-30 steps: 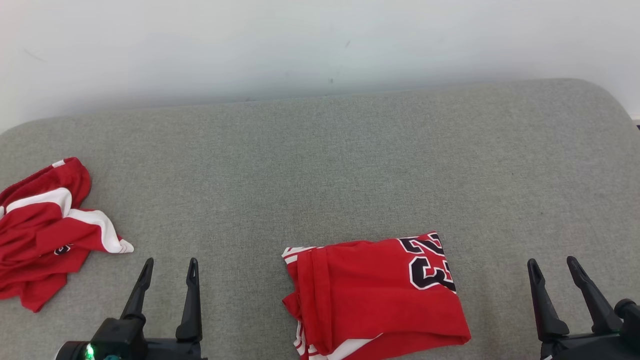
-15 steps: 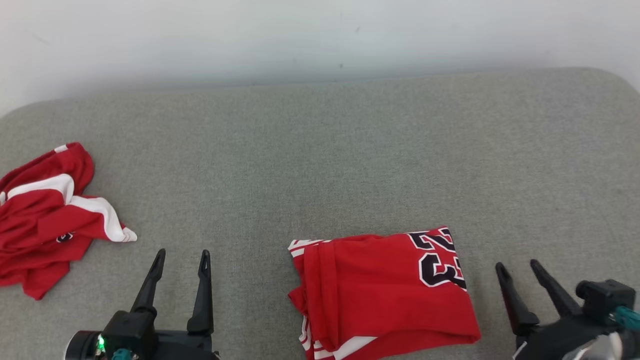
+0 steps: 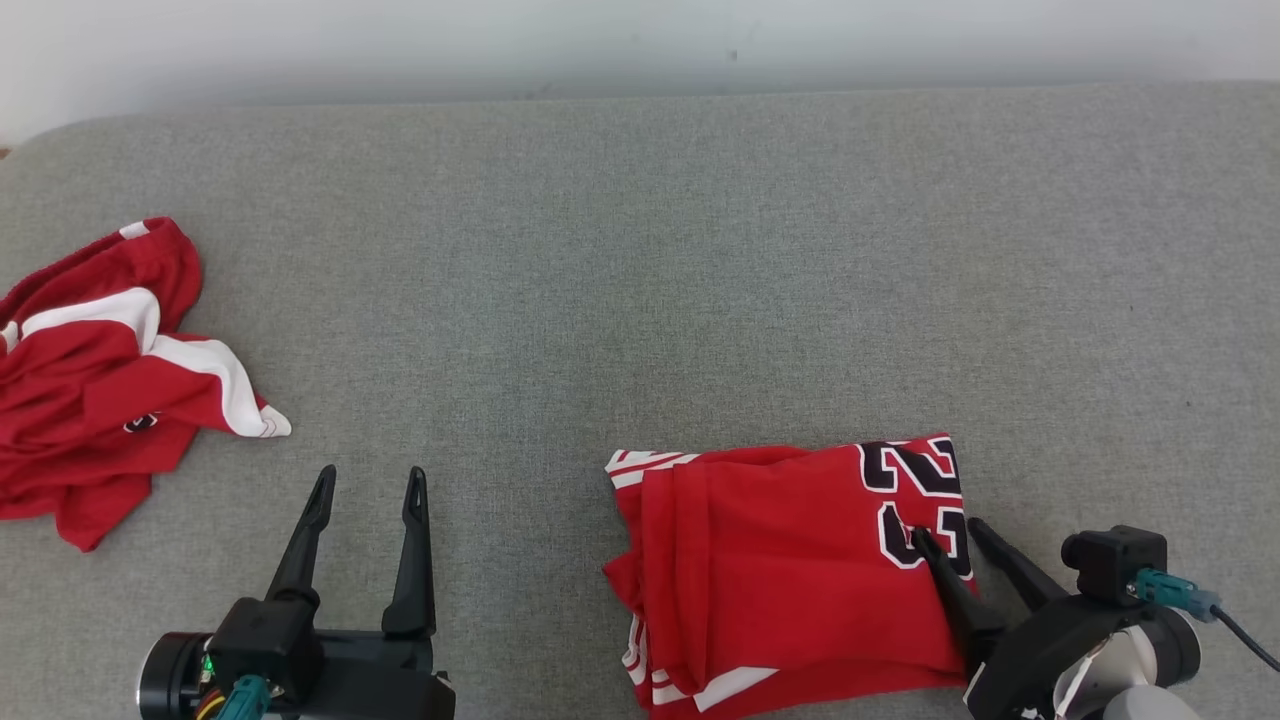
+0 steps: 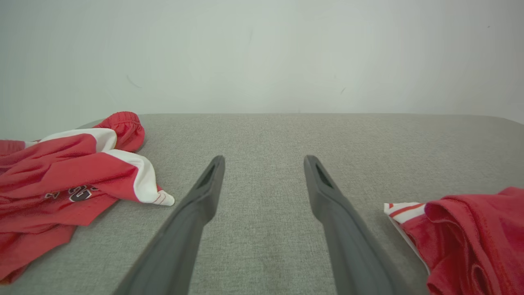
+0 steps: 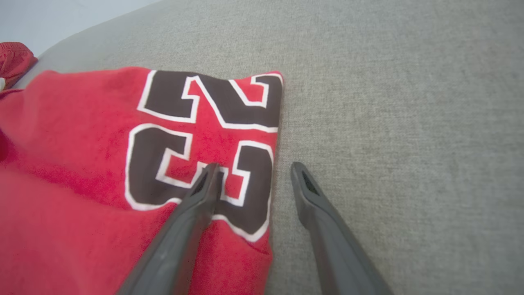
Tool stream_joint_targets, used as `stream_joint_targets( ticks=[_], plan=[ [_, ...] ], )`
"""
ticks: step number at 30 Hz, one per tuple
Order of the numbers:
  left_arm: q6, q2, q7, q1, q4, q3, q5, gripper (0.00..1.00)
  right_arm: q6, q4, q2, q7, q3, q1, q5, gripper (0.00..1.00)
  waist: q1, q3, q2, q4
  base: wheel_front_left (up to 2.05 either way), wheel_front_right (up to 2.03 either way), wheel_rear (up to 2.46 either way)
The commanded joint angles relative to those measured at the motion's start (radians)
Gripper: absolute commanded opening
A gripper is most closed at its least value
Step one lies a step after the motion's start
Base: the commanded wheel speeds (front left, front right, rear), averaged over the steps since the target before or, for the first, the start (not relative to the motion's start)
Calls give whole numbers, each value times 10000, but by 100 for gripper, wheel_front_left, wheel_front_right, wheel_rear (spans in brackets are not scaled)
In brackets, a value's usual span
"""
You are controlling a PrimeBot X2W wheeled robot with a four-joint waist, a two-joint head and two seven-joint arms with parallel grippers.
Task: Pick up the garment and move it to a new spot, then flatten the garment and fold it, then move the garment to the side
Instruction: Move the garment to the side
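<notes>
Spread wide, the right gripper (image 3: 946,530) straddled the right-hand edge of the folded red garment (image 3: 780,560). One finger lay over the black number print and the other over bare grey cushion (image 3: 640,250) just beside the hem, with nothing pinched between them. Whether the tips touched the cloth could not be told. The garment sat right of centre, near the front of the cushion. Its right edge was straight and crisp, and its left edge was bunched in loose folds with white striped trim showing. Behind it the cushion lay bare all the way back to the pale wall (image 3: 400,40), and a broad bare strip ran along its right side too. The left gripper (image 3: 371,472) also had its fingers apart and held nothing, over bare cushion between the folded garment and a crumpled red-and-white garment (image 3: 90,400). That heap lay at the cushion's far left edge, well apart from the folded one
</notes>
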Motion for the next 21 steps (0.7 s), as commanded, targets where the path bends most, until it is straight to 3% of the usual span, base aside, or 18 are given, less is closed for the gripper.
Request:
stream_joint_targets(
  ticks=[1, 9, 21],
  plan=[
    [-31, -13, -77, -78, 68, 15, 61, 100, -3, 114, -70, 79, 210, -110, 182, 0, -1, 58, 0, 5, 0, 0, 0],
    [-1, 34, -149, -163, -7, 78, 66, 100, -6, -476, -851, -316, -171, -249, -721, 0, -1, 299, 0, -459, 0, 0, 0],
    [-73, 396, 211, -961, -484, -30, 460, 100, -6, -1065, -1298, -543, -1641, 384, -1769, 0, -1, 1339, 0, -2417, 0, 0, 0]
  ],
)
